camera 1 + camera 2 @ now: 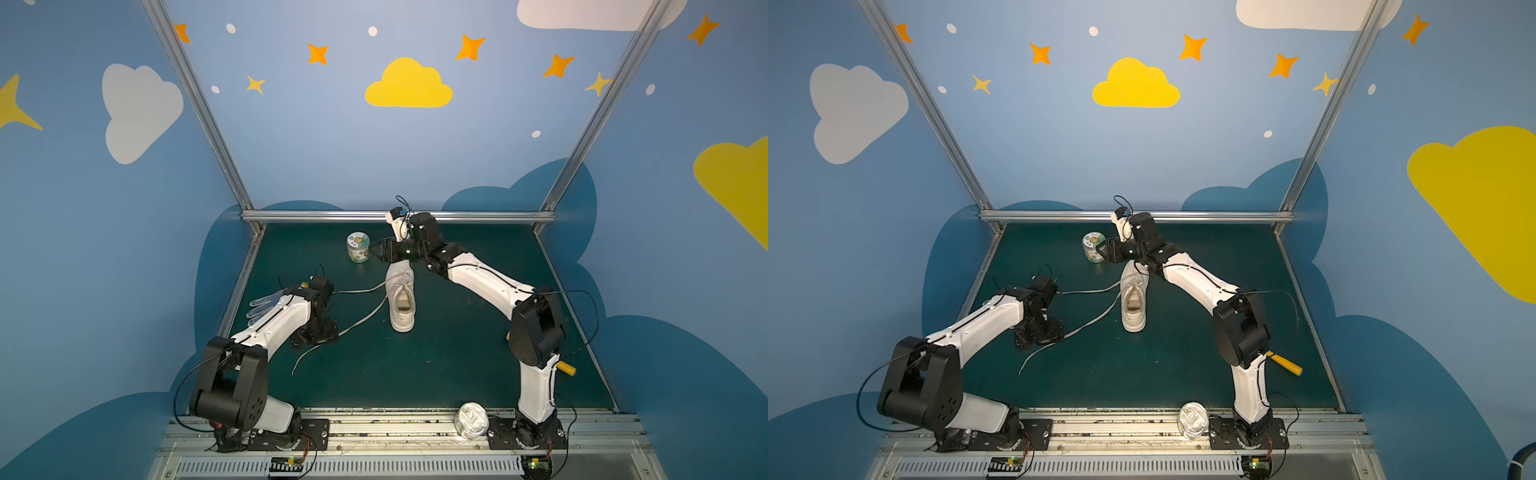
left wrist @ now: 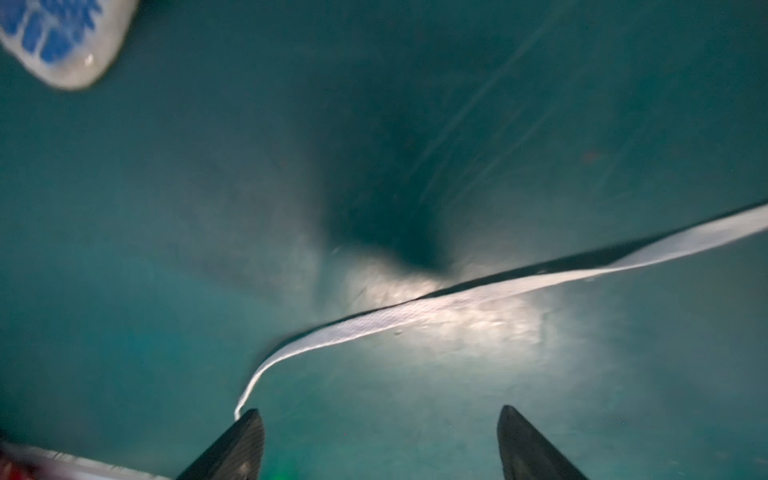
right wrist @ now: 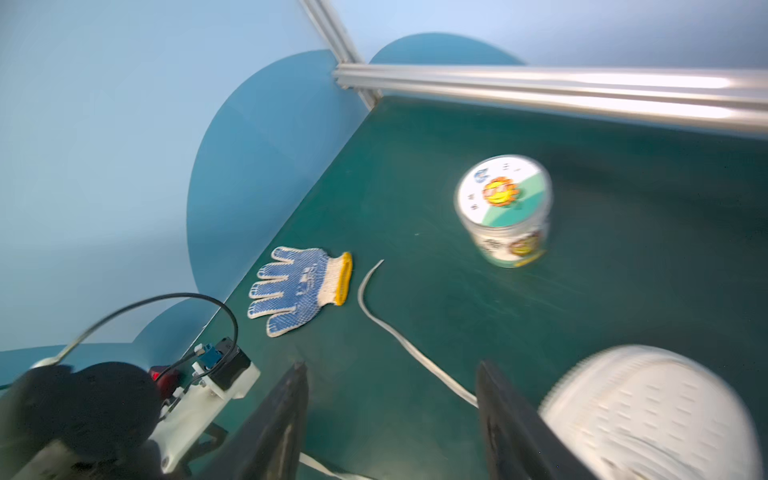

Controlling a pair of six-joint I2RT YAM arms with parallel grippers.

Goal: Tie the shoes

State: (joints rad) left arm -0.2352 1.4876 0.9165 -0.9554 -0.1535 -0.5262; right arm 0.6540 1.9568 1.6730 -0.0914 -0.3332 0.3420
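- Green table (image 1: 457, 353): I see it boxed in by blue walls, with a metal rail along the back.
- Left arm (image 1: 274, 328): it reaches low over the table's left side. In the wrist view the left gripper (image 2: 379, 411) has its jaws spread wide with only bare mat between them, so it grips nothing.
- Right arm (image 1: 486, 286): it stretches to the back centre. The right gripper (image 3: 391, 365) hangs above the shoe's toe, jaws parted and holding nothing.
- Sneaker (image 1: 401, 301): the white shoe stands on its sole mid-table in both top views, toe toward the back rail and heel toward the front. Its toe sits just beside one right finger (image 3: 511, 419) in the wrist view.
- Laces: they are untied, and both trail to the left of the shoe.
  - The longer lace (image 1: 365, 318) runs diagonally to the left gripper and on toward the front. Up close it crosses the mat (image 2: 457, 303) and meets one fingertip (image 2: 249, 419); I cannot tell if they touch.
  - The shorter lace (image 1: 361, 290) ends near the glove's cuff.
- Glove (image 3: 301, 289): white with blue dots and a yellow cuff, it lies flat by the left wall.
- Jar (image 1: 358, 247): it stands upright near the back, just left of the right gripper and apart from the shoe.
- Silvery can (image 1: 473, 419): it lies on the front rail beside the right arm's base.
- Yellow handle (image 1: 1285, 363): it pokes out behind the right arm's elbow.
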